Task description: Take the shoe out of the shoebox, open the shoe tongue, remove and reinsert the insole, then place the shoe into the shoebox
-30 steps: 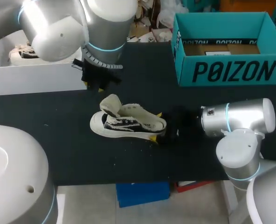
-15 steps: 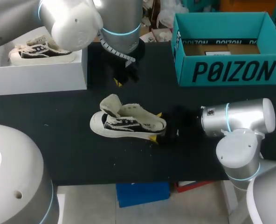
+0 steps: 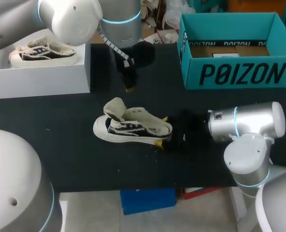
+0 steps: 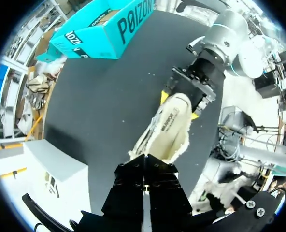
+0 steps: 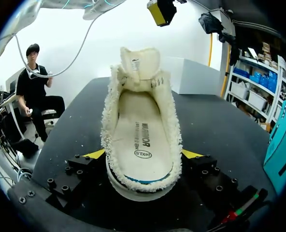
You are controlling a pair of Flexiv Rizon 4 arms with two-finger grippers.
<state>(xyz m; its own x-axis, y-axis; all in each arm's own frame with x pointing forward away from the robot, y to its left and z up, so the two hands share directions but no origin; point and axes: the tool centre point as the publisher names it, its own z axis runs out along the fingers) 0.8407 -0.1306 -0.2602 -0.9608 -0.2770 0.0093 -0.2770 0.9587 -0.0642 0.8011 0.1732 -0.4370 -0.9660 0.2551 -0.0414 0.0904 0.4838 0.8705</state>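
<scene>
Plainly the right gripper [image 3: 161, 130] is clenched on the heel of the shoe [image 3: 133, 126], with 1 yellow tip on each side of it, and the shoe rests on the black table [image 3: 61, 145]. From that grasp the shoe runs out to the left, with the heel at the right and the toe at the left. Its long axis lies across the table and its opening faces up. The tongue [image 3: 115, 108] stands folded up at the toe end. The right wrist view shows the insole [image 5: 140, 130] lying bare inside the fleecy lining.

The left gripper [image 3: 128, 86] hangs on the far side of the shoe, apart from it. As far as its own wrist view lets me judge, its 2 fingers are pressed together on nothing. The shoe lies just to the near side of it, broadside on. I judge that any reach into the opening falls to this free left arm, coming nearward and down. The teal shoebox [image 3: 235, 72] sits well apart at the far right.
</scene>
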